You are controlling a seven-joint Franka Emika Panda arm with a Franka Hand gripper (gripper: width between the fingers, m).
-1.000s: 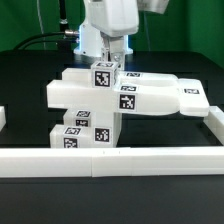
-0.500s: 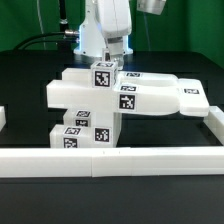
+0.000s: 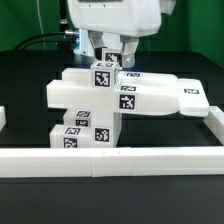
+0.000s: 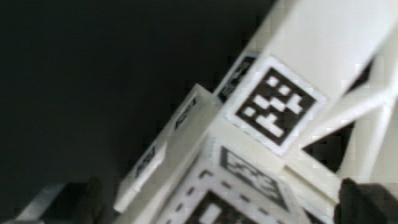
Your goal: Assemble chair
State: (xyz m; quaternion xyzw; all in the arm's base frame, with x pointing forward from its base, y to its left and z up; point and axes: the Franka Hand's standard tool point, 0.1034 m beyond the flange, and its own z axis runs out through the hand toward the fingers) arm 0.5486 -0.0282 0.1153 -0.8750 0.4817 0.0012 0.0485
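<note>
The chair parts (image 3: 150, 96) are chunky white pieces stacked in the middle of the exterior view: a wide flat piece lying across, a small tagged block (image 3: 103, 73) on top of it, and tagged blocks (image 3: 86, 133) under it. My gripper (image 3: 112, 52) hangs around a second small tagged block just behind that one, its fingers apart and holding nothing. In the wrist view white tagged parts fill the right half of the picture and dark table the left, and the two dark fingertips (image 4: 64, 203) show on either side of one of the parts, with the gripper (image 4: 214, 207) spread wide.
A long white border rail (image 3: 110, 161) runs along the front of the black table. More rail stands at the exterior view's right (image 3: 214, 126) and a short bit at its left (image 3: 3, 118). Cables lie at the back left.
The hand has opened around the rear small tagged block on top of the stack. The chair parts have not moved.
</note>
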